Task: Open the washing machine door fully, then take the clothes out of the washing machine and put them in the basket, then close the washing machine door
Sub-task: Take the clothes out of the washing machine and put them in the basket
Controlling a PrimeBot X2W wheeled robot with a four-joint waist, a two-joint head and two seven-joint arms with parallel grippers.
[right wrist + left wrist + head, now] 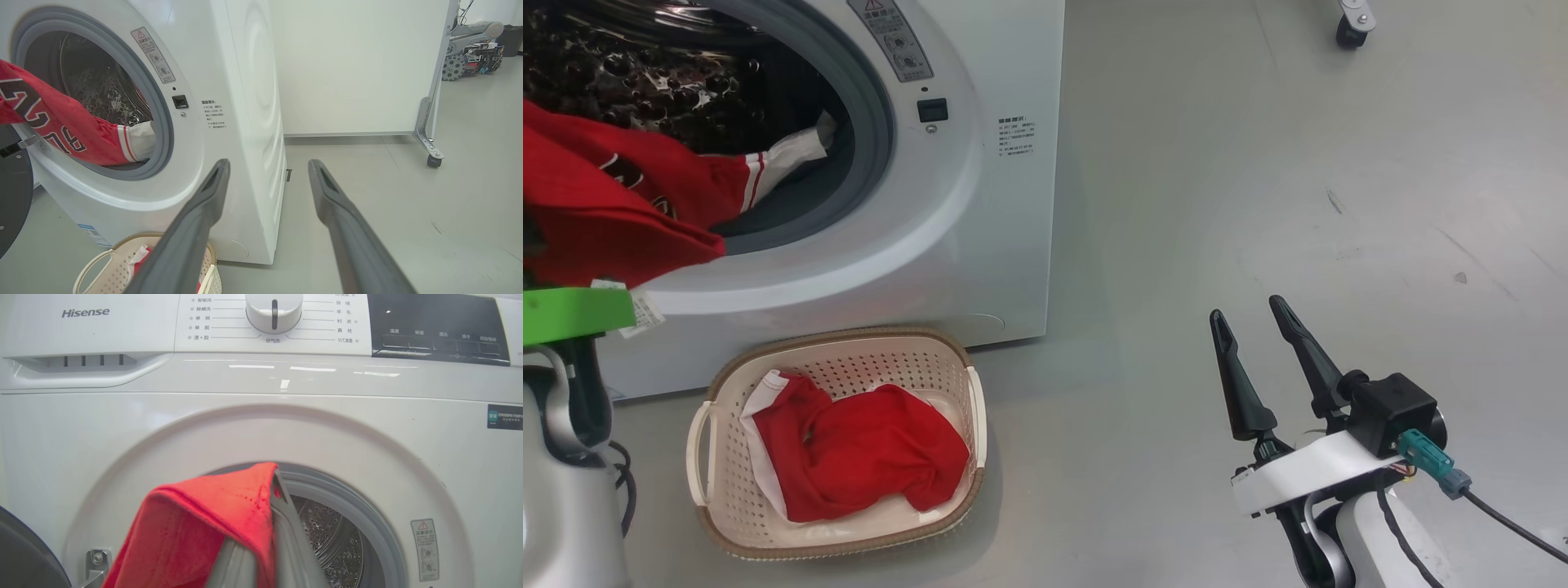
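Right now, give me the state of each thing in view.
washing machine door, open.
washing machine, drum exposed.
red jersey, half out of drum, gripped.
basket, upright on floor.
second jersey, in basket.
left gripper, shut on red jersey.
right gripper, open, empty.

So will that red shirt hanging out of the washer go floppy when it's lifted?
Probably floppy: the bright red jersey fabric sags and folds over the grey rubber seal. Likely light, as it drapes thinly over the left gripper with its jaws shut. It might drag, since its white-trimmed end lies inside the perforated steel drum.
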